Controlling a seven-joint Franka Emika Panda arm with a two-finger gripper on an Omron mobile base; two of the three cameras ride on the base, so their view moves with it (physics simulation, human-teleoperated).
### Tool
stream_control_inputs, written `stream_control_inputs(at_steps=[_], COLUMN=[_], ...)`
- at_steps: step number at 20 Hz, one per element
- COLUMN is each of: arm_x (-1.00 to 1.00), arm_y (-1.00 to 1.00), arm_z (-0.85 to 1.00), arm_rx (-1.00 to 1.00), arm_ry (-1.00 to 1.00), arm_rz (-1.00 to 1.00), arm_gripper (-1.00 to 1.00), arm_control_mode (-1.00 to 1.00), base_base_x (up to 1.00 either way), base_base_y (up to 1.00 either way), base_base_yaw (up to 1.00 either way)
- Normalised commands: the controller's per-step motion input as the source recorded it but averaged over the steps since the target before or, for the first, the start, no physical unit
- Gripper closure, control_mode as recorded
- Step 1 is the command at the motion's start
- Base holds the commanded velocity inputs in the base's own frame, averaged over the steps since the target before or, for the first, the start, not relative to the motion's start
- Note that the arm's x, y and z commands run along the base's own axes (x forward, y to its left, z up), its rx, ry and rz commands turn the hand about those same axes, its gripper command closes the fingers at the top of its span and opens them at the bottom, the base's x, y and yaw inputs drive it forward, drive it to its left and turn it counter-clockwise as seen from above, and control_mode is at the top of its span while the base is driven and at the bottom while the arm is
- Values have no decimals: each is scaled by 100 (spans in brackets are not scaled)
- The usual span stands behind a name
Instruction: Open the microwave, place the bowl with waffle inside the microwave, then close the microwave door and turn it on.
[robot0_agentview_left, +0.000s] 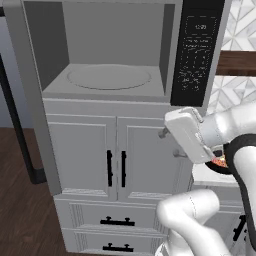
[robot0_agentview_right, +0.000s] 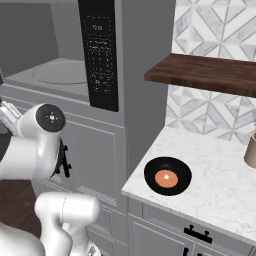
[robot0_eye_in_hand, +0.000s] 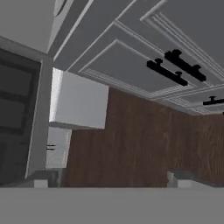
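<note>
1. The microwave (robot0_agentview_left: 107, 55) fills the upper part of the left base view; its grey cavity is exposed, with the round turntable (robot0_agentview_left: 109, 77) lying flat on the cavity floor.
2. The microwave door (robot0_agentview_left: 35, 95) is swung wide and runs edge-on down the left side of that frame, from the top to about the lower left.
3. The black keypad panel (robot0_agentview_left: 197, 50) stands at the upper right of the cavity, with a small display near its top.
4. The bowl with waffle (robot0_agentview_right: 167, 176) sits on the white marble surface (robot0_agentview_right: 220, 185) at the lower centre of the right base view, near the surface's left edge, right of the microwave column.
5. The end effector (robot0_eye_in_hand: 113, 179) shows in the hand view at the bottom of the frame, its fingertips (robot0_eye_in_hand: 179, 178) spread wide apart with nothing between them, over the wooden floor (robot0_eye_in_hand: 144, 140).
6. Grey cabinet doors (robot0_agentview_left: 117, 157) with short black handles sit below the microwave, mid-frame in the left base view.
</note>
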Motion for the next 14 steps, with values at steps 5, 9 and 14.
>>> stream_control_inputs(at_steps=[5, 9, 14], arm_x=[0, -4, 0], arm_y=[-100, -100, -100], arm_z=[-44, -66, -66], arm_rx=[-7, -3, 0], arm_ry=[29, 12, 19], arm_rz=[-41, -46, -41], arm_gripper=[-100, -100, -100], arm_control_mode=[-100, -100, -100], base_base_x=[0, 0, 0], base_base_y=[0, 0, 0], base_base_yaw=[0, 0, 0])
